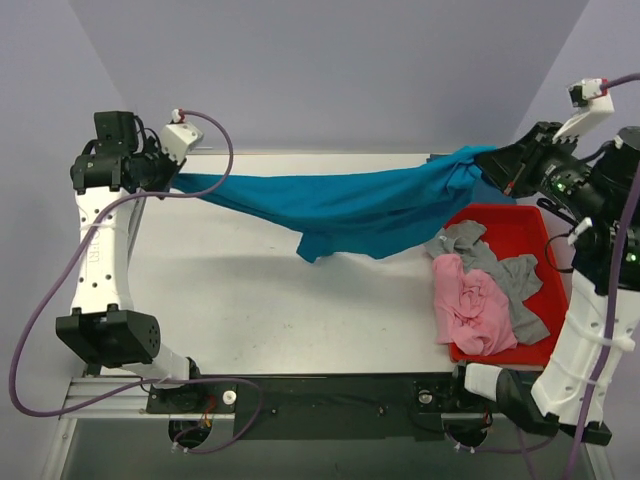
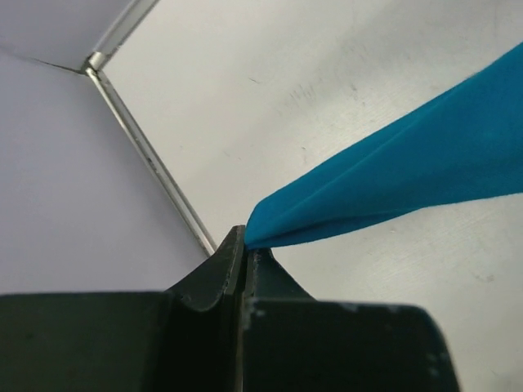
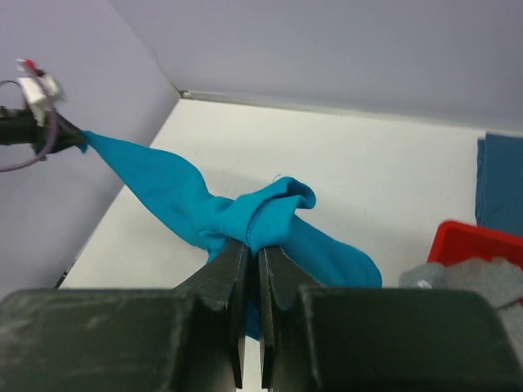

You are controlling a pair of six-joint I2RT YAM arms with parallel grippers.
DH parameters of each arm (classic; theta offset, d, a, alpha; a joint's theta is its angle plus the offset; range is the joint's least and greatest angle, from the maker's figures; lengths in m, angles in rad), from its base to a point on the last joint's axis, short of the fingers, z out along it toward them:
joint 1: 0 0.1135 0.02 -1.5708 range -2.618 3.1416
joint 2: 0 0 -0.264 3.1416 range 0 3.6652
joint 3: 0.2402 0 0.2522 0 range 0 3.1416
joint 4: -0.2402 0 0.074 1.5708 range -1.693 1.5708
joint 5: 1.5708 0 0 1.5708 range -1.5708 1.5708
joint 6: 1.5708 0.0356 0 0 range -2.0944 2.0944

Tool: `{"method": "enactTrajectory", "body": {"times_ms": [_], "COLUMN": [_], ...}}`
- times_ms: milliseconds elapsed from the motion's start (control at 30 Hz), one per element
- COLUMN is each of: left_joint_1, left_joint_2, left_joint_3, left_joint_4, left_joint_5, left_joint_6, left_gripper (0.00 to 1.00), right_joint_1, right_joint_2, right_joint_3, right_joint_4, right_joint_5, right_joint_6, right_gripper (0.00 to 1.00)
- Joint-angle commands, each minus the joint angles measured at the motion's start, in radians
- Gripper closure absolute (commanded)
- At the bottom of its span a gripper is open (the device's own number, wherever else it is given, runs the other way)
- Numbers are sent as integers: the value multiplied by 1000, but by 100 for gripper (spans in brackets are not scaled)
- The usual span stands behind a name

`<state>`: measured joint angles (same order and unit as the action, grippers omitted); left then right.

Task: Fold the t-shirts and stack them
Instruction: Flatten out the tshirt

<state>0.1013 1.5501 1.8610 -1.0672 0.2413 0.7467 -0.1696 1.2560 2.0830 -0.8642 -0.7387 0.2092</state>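
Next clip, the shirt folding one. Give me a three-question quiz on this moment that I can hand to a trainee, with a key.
1. True or false: the teal t-shirt lies folded on a stack.
2. What lies in the red tray? A) one teal shirt. B) a pink t-shirt and a grey t-shirt, both crumpled. C) a folded stack of three shirts.
3. Which grippers are shut on the teal t-shirt?

Key
1. False: it hangs stretched and sagging between the two arms.
2. B.
3. Both: the left gripper pinches one end, and the right gripper pinches a bunched part at the other end.
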Motion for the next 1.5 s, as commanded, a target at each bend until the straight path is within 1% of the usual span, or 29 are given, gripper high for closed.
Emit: {"method": "enactTrajectory", "body": {"times_ms": [0,100,200,267,300,333,367,400,433,467,500,533,567,600,667,700,733,767,800,833,867,900,933,1033,1100,1167,1300,1367,1467], "left_joint_1": [9,11,8,9,8,3,-2,-12,-15,-23,-26,-26,-28,-28,-28,-26,-23,-22,-20,-15,-14,-8,-8,0,-2,0,-5,-9,-14], "left_joint_2": [-30,-28,-24,-24,-27,-28,-30,-31,-36,-36,-42,-44,-50,-51,-54,-54,-53,-48,-45,-39,-38,-33,-27,-19,-15,-12,-12,-13,-18], "left_joint_3": [-72,-152,-216,-265,-308,-330,-379,-400,-448,-468,-511,-534,-568,-582,-620,-623,-632,-632,-637,-637,-632,-628,-619,-600,-589,-583,-583,-585,-586], "left_joint_4": [-74,-53,-36,-22,-10,25,42,74,91,123,136,159,171,185,196,197,197,202,205,210,211,208,205,196,194,190,188,188,185], "left_joint_5": [65,81,108,144,168,174,177,177,184,187,190,193,193,188,178,174,165,158,142,135,124,122,122,127,124,122,116,115,113], "left_joint_6": [23,33,36,31,22,-4,-18,-41,-53,-75,-81,-93,-99,-107,-106,-101,-96,-93,-92,-92,-92,-93,-95,-99,-99,-93,-84,-84,-84], "left_gripper": [100,100,100,100,100,100,100,100,100,100,100,100,100,100,100,100,100,100,100,100,100,100,100,100,100,100,100,100,100], "right_joint_1": [-2,22,141,203,212,228,234,248,255,269,272,283,288,298,320,332,352,375,386,412,429,468,485,603,662,706,758,775,780], "right_joint_2": [-58,37,169,305,416,478,575,676,722,787,827,886,910,940,915,890,823,791,710,662,581,545,477,373,304,266,273,311,384], "right_joint_3": [-24,-89,-101,-51,10,55,139,173,222,236,244,258,268,287,247,208,121,76,-37,-93,-227,-289,-423,-694,-805,-923,-1076,-1098,-1085], "right_joint_4": [258,344,343,329,309,297,269,255,242,243,241,237,202,153,111,113,113,111,114,113,119,123,132,175,197,263,415,490,487], "right_joint_5": [-145,-102,8,87,135,165,224,260,363,399,441,449,452,467,537,576,644,689,735,772,795,802,809,814,805,690,569,538,550], "right_joint_6": [73,119,70,73,93,131,140,137,139,128,122,105,101,92,75,65,43,38,44,64,77,106,125,217,283,346,427,444,472], "right_gripper": [100,100,100,100,100,100,100,100,100,100,93,81,72,54,38,35,30,29,28,28,28,28,29,30,30,30,31,32,33]}}
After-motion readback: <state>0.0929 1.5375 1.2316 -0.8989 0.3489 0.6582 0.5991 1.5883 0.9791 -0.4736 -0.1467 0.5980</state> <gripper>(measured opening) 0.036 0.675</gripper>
